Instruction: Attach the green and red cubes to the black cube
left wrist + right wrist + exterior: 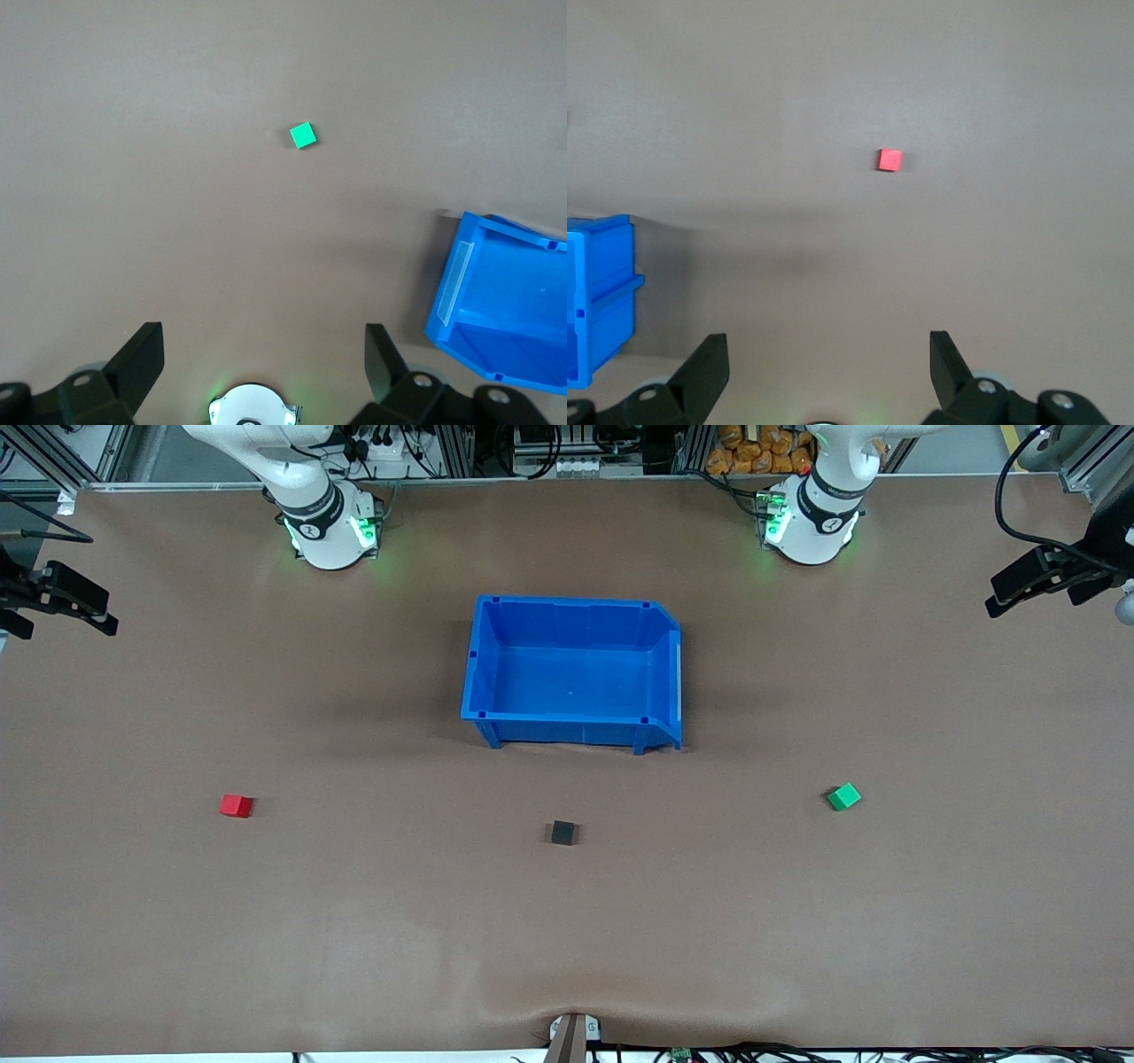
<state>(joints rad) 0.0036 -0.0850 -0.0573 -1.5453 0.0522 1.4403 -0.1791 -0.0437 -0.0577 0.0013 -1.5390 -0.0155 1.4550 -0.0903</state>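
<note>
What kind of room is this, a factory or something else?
Probably a robotics test lab: two arms bolted to a brown-covered table, aluminium framing and cables at its edges, and only a blue bin and small coloured cubes on it.

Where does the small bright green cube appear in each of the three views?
Front view: the small bright green cube lies on the brown table toward the left arm's end, nearer the camera than the blue plastic bin.
Left wrist view: the cube sits alone on bare table.
Right wrist view: not in it.
Shared landmark: the blue bin.
</note>
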